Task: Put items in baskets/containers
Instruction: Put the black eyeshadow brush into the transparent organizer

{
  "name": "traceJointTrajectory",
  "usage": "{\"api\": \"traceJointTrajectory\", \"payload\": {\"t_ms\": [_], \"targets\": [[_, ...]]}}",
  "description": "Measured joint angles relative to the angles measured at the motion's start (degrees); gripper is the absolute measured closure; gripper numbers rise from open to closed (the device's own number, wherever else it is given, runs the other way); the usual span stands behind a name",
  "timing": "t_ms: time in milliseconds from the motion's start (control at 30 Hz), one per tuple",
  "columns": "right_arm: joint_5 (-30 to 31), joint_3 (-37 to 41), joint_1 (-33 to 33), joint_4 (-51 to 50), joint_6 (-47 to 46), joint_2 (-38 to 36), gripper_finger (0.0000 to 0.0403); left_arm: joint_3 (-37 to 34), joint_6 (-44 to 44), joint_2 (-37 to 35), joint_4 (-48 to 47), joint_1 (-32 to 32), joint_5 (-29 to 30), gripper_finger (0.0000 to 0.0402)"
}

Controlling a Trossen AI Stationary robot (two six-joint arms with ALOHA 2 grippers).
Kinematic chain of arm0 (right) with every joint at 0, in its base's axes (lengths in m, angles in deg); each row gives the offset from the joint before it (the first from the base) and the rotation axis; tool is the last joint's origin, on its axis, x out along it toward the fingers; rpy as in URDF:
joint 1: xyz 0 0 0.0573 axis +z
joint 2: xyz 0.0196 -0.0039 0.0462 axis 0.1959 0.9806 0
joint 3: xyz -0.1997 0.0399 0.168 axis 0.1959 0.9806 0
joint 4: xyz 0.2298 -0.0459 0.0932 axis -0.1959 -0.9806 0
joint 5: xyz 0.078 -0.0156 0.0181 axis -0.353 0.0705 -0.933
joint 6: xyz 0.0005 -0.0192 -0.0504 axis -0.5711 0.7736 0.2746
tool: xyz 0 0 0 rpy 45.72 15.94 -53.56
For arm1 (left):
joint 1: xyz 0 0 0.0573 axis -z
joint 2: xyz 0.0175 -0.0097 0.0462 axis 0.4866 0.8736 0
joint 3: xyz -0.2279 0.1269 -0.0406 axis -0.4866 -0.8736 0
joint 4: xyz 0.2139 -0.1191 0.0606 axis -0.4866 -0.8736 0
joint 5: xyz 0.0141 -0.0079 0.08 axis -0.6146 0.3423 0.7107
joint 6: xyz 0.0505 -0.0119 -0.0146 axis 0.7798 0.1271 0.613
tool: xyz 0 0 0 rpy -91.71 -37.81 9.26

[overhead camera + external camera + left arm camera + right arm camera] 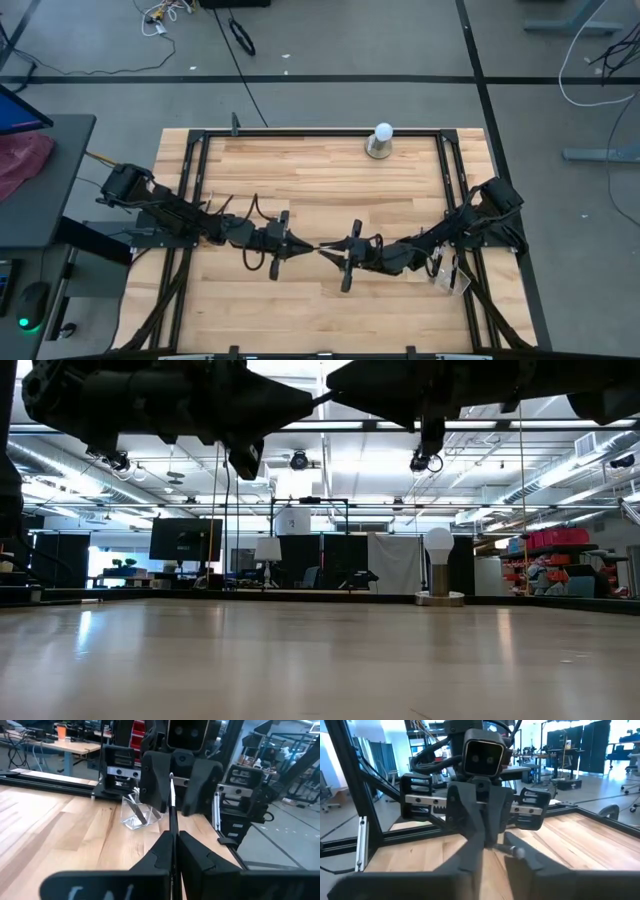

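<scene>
A: Where are the two arms?

B: Seen from above, they meet nose to nose at the middle of the wooden counter (300, 190), lifted off its surface. The left tool (303, 243) comes in from the left of the frame, the right tool (330, 252) from the right.

A: What do they hold?

B: A thin dark-handled brush (172, 815) runs between them. The left tool is clamped tight on it, its fingers (160, 851) pressed together along the handle. The right tool's fingers (155, 782) sit on either side of the brush's far end, but they have not yet closed on it.

A: And the container?

B: The clear organiser (449, 274) stands at the counter's right edge, lower right of the overhead frame, beside the right arm's base. In the left wrist view it shows at centre left, behind the right tool, with a couple of dark brushes (136, 811) leaning inside.

A: Anything else?

B: A white ball on a metal base (380, 140) near the counter's top edge.
</scene>
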Motion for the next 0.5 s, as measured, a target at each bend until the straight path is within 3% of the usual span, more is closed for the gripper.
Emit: {"api": "traceJointTrajectory", "payload": {"t_ms": [133,300,400,500], "targets": [[-0.4,0.0,0.1,-0.1,-0.2,0.0,0.0388,0.0,-0.2,0.0,-0.1,0.0,-0.2,0.0374],[0.9,0.1,1.8,-6.6,-3.9,-4.9,0.0387,0.0,-0.6,-0.1,0.1,0.0,0.4,0.0328],[1.3,-0.7,4.1,-23.9,-10.3,-13.5,0.0394,0.0,-0.6,0.0,-0.5,0.0,0.4,0.0291],[1.4,-4.8,6.7,-49.7,-21.9,-22.5,0.0394,0.0,-0.6,0.1,-1.7,-0.1,0.8,0.0256]]}}
